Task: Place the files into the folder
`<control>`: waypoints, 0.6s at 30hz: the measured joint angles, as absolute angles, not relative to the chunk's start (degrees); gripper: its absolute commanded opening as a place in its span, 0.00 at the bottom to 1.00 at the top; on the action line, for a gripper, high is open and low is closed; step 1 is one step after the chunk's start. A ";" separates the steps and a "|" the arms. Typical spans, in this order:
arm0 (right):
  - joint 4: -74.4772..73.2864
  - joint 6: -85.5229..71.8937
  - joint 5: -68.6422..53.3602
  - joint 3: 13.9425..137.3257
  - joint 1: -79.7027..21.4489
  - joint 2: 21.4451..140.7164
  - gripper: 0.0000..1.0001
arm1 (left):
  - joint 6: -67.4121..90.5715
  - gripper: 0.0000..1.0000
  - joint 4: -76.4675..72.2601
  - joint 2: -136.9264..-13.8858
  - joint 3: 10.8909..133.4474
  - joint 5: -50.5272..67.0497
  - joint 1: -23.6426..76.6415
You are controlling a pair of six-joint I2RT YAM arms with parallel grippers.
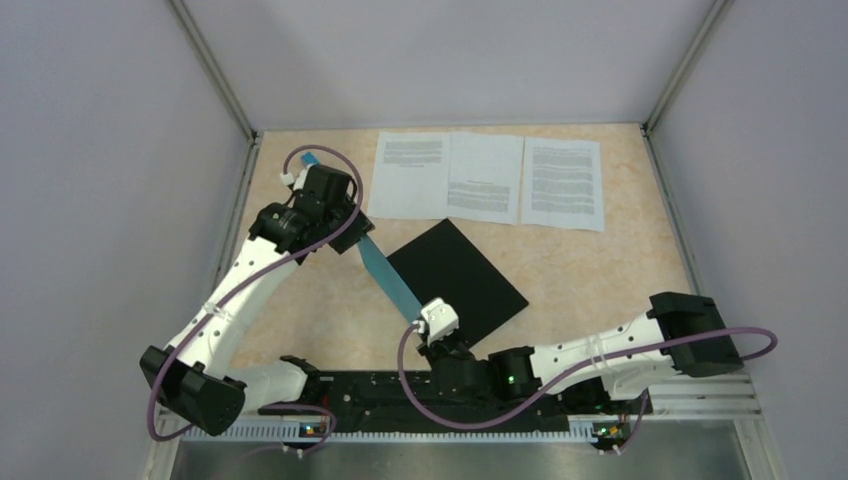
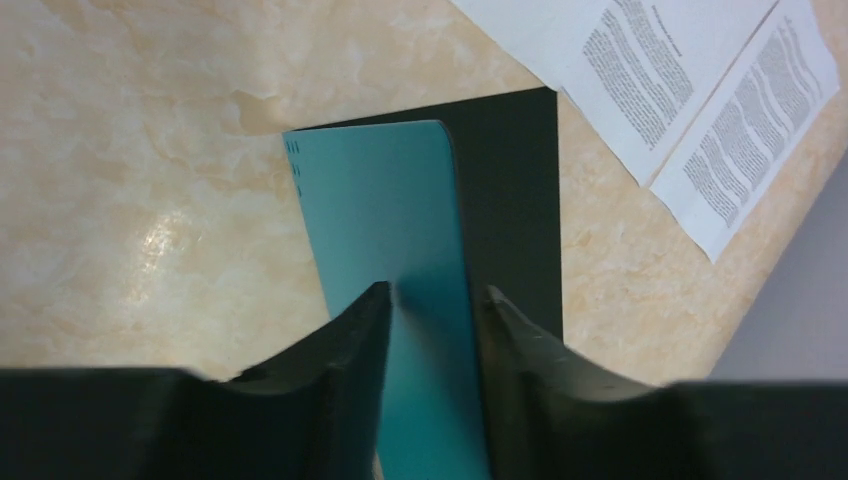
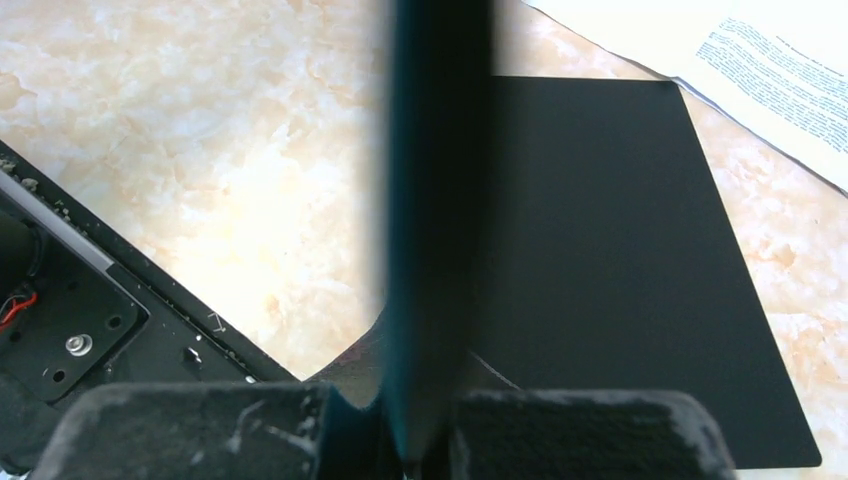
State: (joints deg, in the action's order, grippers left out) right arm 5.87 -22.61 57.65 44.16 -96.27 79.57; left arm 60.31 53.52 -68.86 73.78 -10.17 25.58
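Observation:
Three white printed files (image 1: 485,178) lie side by side at the back of the table; they also show in the left wrist view (image 2: 650,80). The folder lies open, its black inside (image 1: 460,280) flat on the table. Its teal cover (image 1: 388,272) is raised on edge. My right gripper (image 1: 428,318) is shut on the cover's near end, which looks edge-on in the right wrist view (image 3: 435,150). My left gripper (image 1: 362,228) is at the cover's far end. Its jaws stand apart, and the teal face (image 2: 380,200) shows between them.
The black base rail (image 1: 400,395) with both arm mounts runs along the near edge and shows in the right wrist view (image 3: 60,320). Grey enclosure walls with metal corner posts (image 1: 215,70) bound the table. The left arm (image 1: 240,280) crosses the left side.

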 measured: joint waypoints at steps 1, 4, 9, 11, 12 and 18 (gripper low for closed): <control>5.26 -22.61 57.67 44.38 -96.27 79.57 0.10 | 60.12 0.29 54.04 -68.86 73.19 -10.41 25.61; 3.44 -23.22 57.43 44.95 -96.27 79.64 0.62 | 59.51 0.05 55.00 -68.82 72.58 -11.29 25.61; -2.22 -22.96 52.69 47.55 -96.38 78.35 0.96 | 54.08 0.00 55.13 -68.75 72.51 -12.43 25.54; -5.45 -23.09 49.08 48.64 -96.38 75.85 0.98 | 50.68 0.00 53.49 -68.73 72.27 -10.57 25.56; -7.03 -23.09 47.11 49.32 -96.38 74.24 0.99 | 49.19 0.00 52.31 -68.73 71.79 -9.56 25.58; -13.54 -24.93 39.88 54.63 -96.38 64.71 0.99 | 41.10 0.00 46.68 -68.93 68.58 0.19 25.45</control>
